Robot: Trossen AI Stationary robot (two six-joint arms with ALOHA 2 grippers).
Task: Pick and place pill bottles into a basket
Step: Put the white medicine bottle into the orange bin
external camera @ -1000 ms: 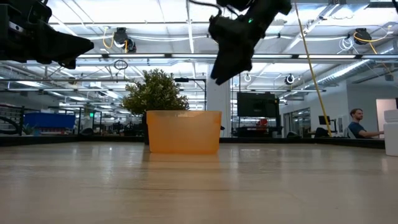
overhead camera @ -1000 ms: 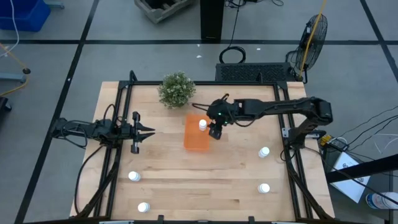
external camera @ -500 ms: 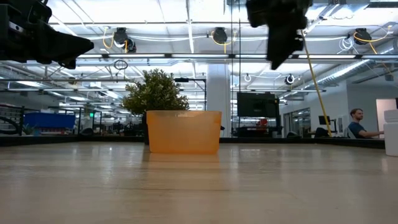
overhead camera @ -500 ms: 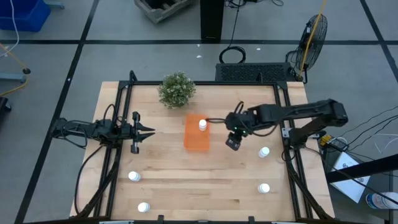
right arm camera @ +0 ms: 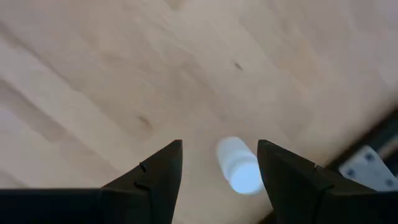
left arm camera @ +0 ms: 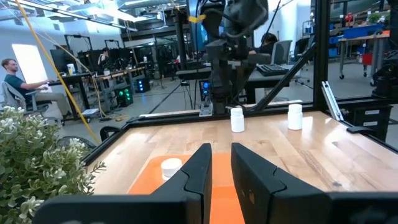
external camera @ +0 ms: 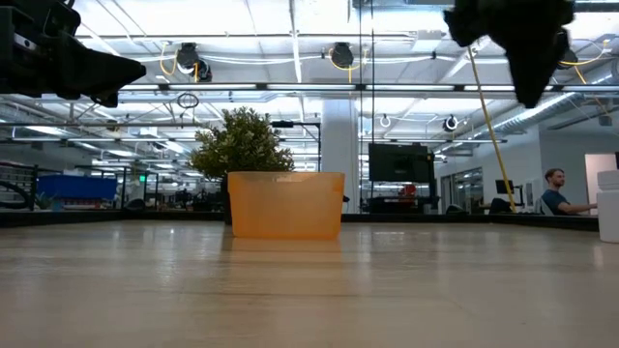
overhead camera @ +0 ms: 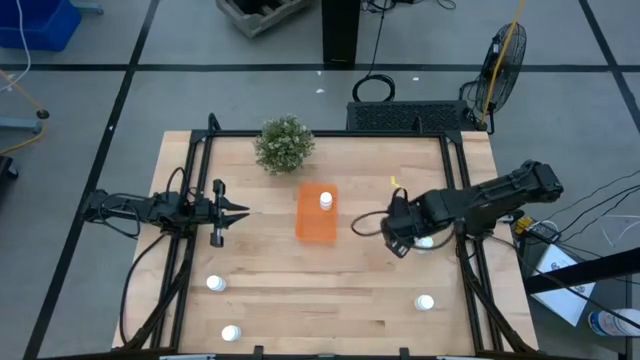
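High view. Wooden table [overhead camera: 300, 290] with a black frame. Basket [overhead camera: 316, 214], orange, stands near the table's middle, with one pill bottle [overhead camera: 325, 201] upright inside it toward the far end. Bushy plant [overhead camera: 284, 143] sits just beyond the basket, toward the back left. Right gripper [overhead camera: 400, 238] hangs above the table's right side, over a pill bottle [overhead camera: 424, 241] that shows partly beside it. Another bottle [overhead camera: 425, 302] stands near the front right. Two more bottles [overhead camera: 214, 284] [overhead camera: 231, 333] stand at the front left, well apart from the basket. Left gripper [overhead camera: 236, 212] rests at the left side, pointing toward the basket, its fingers slightly apart and holding nothing.

Low view. Basket [external camera: 285, 205] stands on the table with the plant [external camera: 242, 142] behind it. Right gripper [external camera: 534, 58] is high at the upper right; the left arm is at the upper left. A person [external camera: 559, 191] sits in the room beyond.

Left wrist view. Left gripper [left arm camera: 219, 163], fingers a narrow gap apart, empty. Basket [left arm camera: 186, 180] lies ahead with its bottle [left arm camera: 171, 166] inside; two bottles [left arm camera: 237, 120] [left arm camera: 295, 117] stand farther off near the right arm.

Right wrist view. Right gripper [right arm camera: 219, 163], fingers about half open, empty. A white bottle [right arm camera: 238, 165] stands on the wood between them, below, untouched.
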